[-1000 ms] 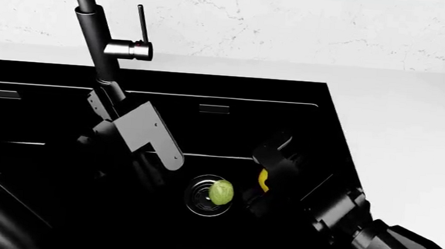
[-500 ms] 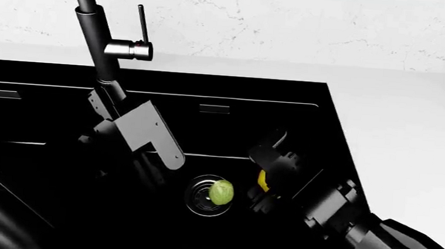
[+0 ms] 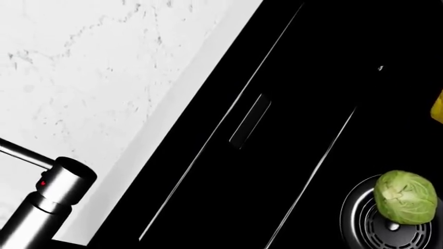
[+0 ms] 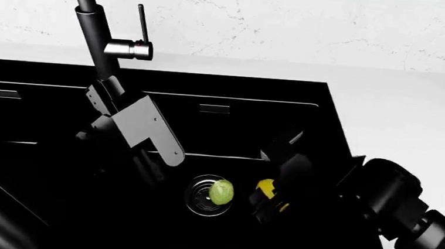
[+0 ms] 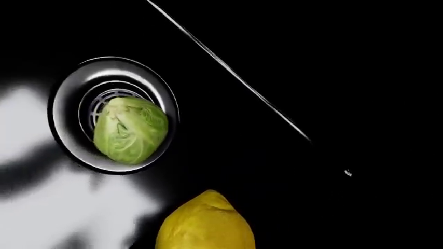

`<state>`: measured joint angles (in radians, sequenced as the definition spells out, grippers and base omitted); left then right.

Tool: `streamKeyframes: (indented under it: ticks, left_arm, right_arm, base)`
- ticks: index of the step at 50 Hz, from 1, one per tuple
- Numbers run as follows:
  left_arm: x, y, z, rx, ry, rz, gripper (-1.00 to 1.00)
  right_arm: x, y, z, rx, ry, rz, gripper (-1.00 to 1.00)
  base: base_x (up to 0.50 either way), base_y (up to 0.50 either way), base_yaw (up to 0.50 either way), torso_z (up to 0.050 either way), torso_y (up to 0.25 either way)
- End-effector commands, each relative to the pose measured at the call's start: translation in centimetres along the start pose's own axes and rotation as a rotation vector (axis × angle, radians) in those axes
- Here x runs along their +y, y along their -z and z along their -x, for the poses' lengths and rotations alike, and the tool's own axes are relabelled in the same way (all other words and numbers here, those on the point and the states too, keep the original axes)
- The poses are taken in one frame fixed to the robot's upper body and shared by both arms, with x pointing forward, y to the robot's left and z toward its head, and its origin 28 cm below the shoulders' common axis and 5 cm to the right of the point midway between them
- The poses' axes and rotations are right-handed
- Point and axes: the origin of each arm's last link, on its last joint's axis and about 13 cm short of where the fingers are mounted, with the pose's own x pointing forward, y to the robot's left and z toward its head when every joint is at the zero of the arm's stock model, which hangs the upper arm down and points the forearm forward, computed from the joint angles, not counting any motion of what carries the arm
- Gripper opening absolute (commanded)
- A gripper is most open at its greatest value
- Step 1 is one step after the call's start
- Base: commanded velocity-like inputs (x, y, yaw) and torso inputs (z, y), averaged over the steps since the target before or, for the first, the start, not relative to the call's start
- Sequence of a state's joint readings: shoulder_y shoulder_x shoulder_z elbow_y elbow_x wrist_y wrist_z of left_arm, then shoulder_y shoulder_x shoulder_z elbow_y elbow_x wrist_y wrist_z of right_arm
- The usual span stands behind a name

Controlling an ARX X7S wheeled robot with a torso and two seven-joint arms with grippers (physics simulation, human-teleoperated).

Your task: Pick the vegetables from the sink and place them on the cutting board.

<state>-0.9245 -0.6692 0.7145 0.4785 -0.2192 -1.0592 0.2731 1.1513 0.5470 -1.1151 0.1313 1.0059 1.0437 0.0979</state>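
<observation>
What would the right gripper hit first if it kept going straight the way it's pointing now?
Probably the yellow lemon-like vegetable: it sits at the near edge of the right wrist view, and in the head view the right gripper is right at it. The cabbage on the drain lies further off. Depth is unclear.

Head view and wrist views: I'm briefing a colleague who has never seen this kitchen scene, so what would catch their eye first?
Against the matte black sink, the pale green cabbage-like ball stands out, sitting on the round metal drain. Just beside it, toward the robot's right, lies the yellow lemon-like vegetable, partly hidden by the right pincer in the head view. Behind the basin, the dark faucet rises against white marble.
</observation>
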Motion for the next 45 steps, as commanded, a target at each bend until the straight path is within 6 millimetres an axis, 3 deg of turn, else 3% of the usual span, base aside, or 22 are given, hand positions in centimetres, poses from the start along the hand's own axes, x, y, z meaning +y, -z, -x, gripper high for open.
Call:
streamKeyframes:
  ticks: [1, 10, 23, 36, 45]
  left_arm:
    - [-0.1, -0.2, 0.0, -0.017, 0.006, 0.008, 1.0]
    - [-1.4, -0.6, -0.5, -0.059, 0.044, 0.038, 1.0]
    - [-3.2, -1.9, -2.4, -0.113, 0.143, 0.09, 1.0]
    - [-4.2, -2.1, -5.1, 0.001, 0.311, 0.124, 1.0]
    - [-4.1, -0.7, -5.8, 0.101, 0.424, 0.082, 1.0]
  right_arm:
    - [-2.7, -0.9, 6.2, -0.078, 0.216, 0.077, -1.0]
    - [-2.4, -2.9, 12.6, -0.268, 0.241, 0.063, -1.0]
    - [-1.6, -2.5, 21.3, -0.415, 0.32, 0.047, -1.0]
    - [-0.7, -2.0, 24.3, -0.472, 0.36, 0.06, -1.0]
    - [-1.0, -3.0, 25.0, -0.518, 0.348, 0.093, -1.0]
  base:
    - [0.0, 0.0, 0.0, 0.0, 0.0]
    - [0.0, 0.0, 0.0, 0.0, 0.0]
    - [0.0, 0.0, 0.0, 0.0, 0.0]
    - [0.0, 0.0, 0.0, 0.0, 0.0]
    - [0.0, 0.0, 0.0, 0.0, 0.0]
